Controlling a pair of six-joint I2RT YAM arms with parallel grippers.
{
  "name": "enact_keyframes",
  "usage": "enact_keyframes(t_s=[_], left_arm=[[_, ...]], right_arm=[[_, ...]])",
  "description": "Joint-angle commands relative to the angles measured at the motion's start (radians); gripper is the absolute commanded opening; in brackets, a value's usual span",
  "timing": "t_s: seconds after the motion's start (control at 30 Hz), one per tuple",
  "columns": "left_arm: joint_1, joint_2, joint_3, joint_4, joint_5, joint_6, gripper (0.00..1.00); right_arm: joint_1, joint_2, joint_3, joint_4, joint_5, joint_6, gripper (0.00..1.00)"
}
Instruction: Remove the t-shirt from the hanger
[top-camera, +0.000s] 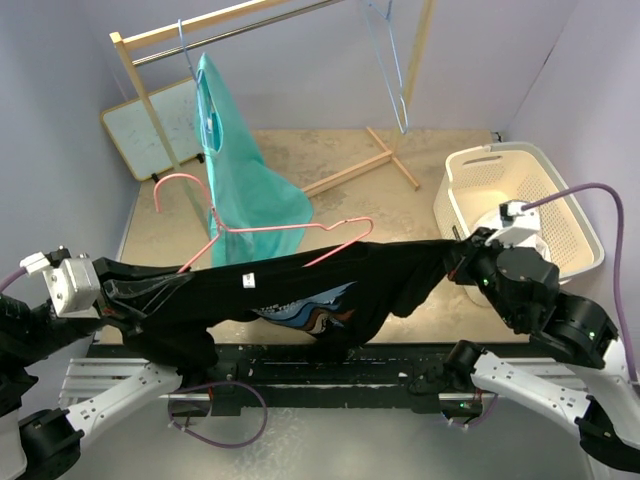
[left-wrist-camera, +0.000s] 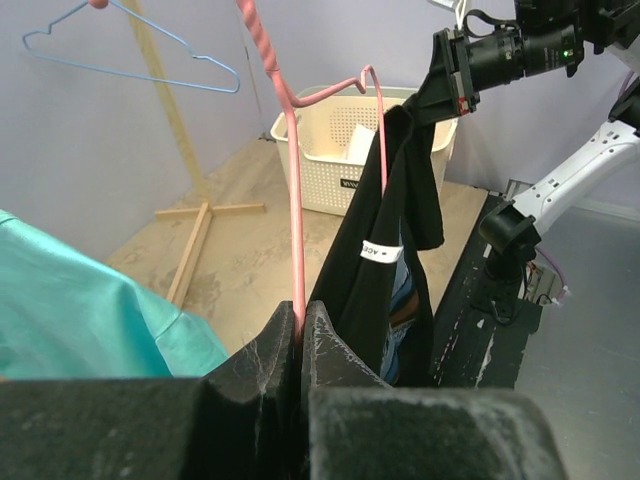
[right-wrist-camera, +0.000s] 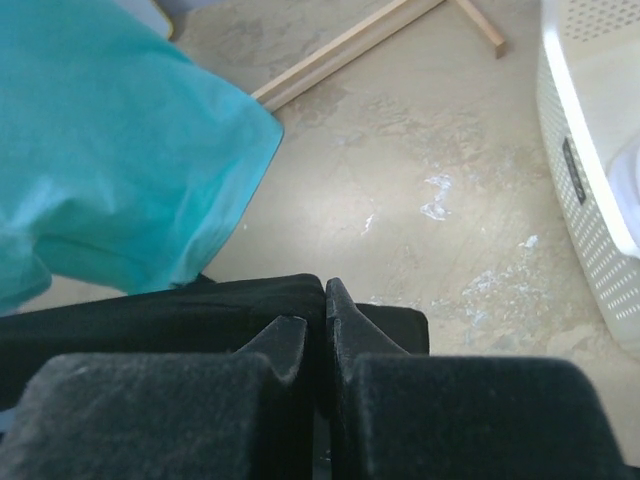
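L gripper (top-camera: 110, 295), R gripper (top-camera: 455, 258) tight on black tee (top-camera: 300, 275) — pink hanger (top-camera: 280, 227)

You have a teal shirt (top-camera: 240, 170) hanging on a wooden rack (top-camera: 143, 95) at the back left. A bare blue hanger (top-camera: 401, 100) hangs from the same rail further right. A whiteboard (top-camera: 150, 125) leans behind the rack's left post. A white laundry basket (top-camera: 500, 153) sits at the right, with something white inside.
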Motion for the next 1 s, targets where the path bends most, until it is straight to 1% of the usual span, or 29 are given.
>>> enact_keyframes(t_s=[0.0, 0.03, 0.07, 0.1, 0.13, 0.17, 0.2, 0.33, 0.43, 0.53, 0.63, 0.73, 0.97], left_arm=[[0.008, -0.014, -0.003, 0.117, -0.052, -0.011, 0.00], [0.012, -0.002, -0.018, 0.127, -0.040, -0.012, 0.00], [0.017, 0.012, -0.035, 0.142, -0.026, -0.011, 0.00], [0.021, 0.027, -0.052, 0.153, -0.010, -0.008, 0.00], [0.025, 0.043, -0.067, 0.166, 0.003, -0.002, 0.00], [0.025, 0.059, -0.082, 0.181, 0.013, 0.005, 0.00], [0.026, 0.073, -0.096, 0.195, 0.023, 0.013, 0.00], [0.026, 0.128, -0.127, 0.252, 0.093, 0.035, 0.00], [0.025, 0.171, -0.130, 0.282, 0.189, 0.038, 0.00], [0.025, 0.215, -0.126, 0.300, 0.289, 0.032, 0.00], [0.026, 0.248, -0.126, 0.327, 0.376, 0.020, 0.00], [0.025, 0.274, -0.125, 0.365, 0.430, 0.001, 0.00], [0.025, 0.294, -0.124, 0.431, 0.459, -0.029, 0.00]], right_arm=[[-0.020, -0.012, -0.033, 0.094, -0.057, -0.189, 0.00], [-0.020, -0.031, -0.042, 0.156, -0.153, -0.237, 0.02], [-0.020, -0.048, -0.041, 0.210, -0.244, -0.273, 0.14], [-0.020, -0.061, -0.029, 0.235, -0.323, -0.303, 0.29], [-0.020, -0.070, -0.009, 0.244, -0.386, -0.322, 0.38], [-0.019, -0.074, 0.020, 0.245, -0.435, -0.340, 0.44], [-0.020, -0.076, 0.051, 0.240, -0.481, -0.355, 0.47], [-0.019, -0.064, 0.172, 0.236, -0.607, -0.420, 0.49], [-0.019, -0.028, 0.248, 0.226, -0.701, -0.455, 0.51], [-0.019, 0.029, 0.293, 0.213, -0.818, -0.492, 0.55], [-0.020, 0.090, 0.307, 0.207, -0.884, -0.516, 0.56], [-0.020, 0.139, 0.297, 0.208, -0.917, -0.534, 0.57], [-0.020, 0.169, 0.269, 0.242, -0.942, -0.544, 0.60]])
